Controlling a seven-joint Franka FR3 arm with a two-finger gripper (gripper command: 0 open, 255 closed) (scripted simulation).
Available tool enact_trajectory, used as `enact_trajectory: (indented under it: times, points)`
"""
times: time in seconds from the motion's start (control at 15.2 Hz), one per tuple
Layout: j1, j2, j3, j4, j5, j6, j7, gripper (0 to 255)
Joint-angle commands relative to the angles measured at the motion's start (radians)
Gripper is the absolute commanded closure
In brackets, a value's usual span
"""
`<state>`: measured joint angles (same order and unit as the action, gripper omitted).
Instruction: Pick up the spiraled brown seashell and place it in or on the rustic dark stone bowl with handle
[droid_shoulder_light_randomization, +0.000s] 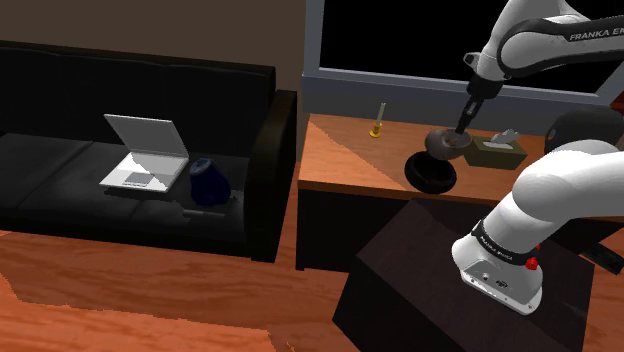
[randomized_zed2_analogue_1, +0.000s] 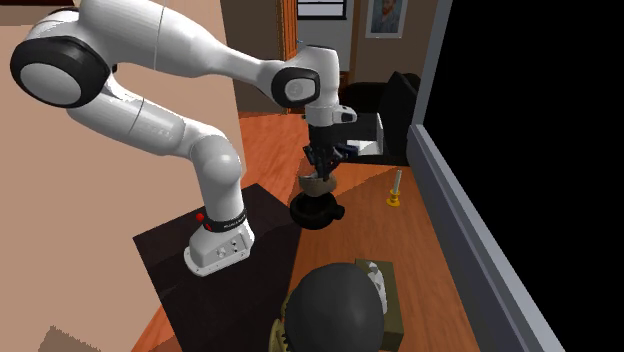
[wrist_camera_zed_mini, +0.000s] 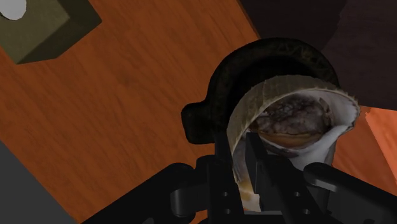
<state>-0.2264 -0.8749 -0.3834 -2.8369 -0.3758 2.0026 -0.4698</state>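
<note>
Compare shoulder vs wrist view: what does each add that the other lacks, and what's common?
Shoulder adds: a black sofa carrying an open laptop and a blue pot, a small yellow item on the table, and the stand.
Wrist adds: the shell's open inside, the bowl's stubby handle, and the fingers clasping the shell.
Both: the shell held over the bowl, the olive box, and the wooden table top.
</note>
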Motion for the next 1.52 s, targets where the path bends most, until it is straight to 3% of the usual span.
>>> enact_trajectory:
  times: [0.0, 0.26, 0.73, 0.79, 1.12, 1.32, 1.45]
  points:
    - [-0.003, 0.012, -0.009, -0.021, -0.010, 0.034, 0.003, 255]
    - [-0.010, 0.042, -0.027, -0.059, -0.030, 0.100, 0.008, 255]
    - [-0.009, 0.042, -0.027, -0.059, -0.030, 0.100, 0.008, 255]
    - [-0.010, 0.042, -0.027, -0.059, -0.030, 0.100, 0.008, 0]
    - [-0.010, 0.042, -0.027, -0.059, -0.030, 0.100, 0.008, 0]
    - [0.004, -0.014, 0.012, 0.013, 0.010, -0.027, 0.003, 0]
    - [0.008, -0.025, 0.021, 0.034, 0.020, -0.058, 0.002, 0]
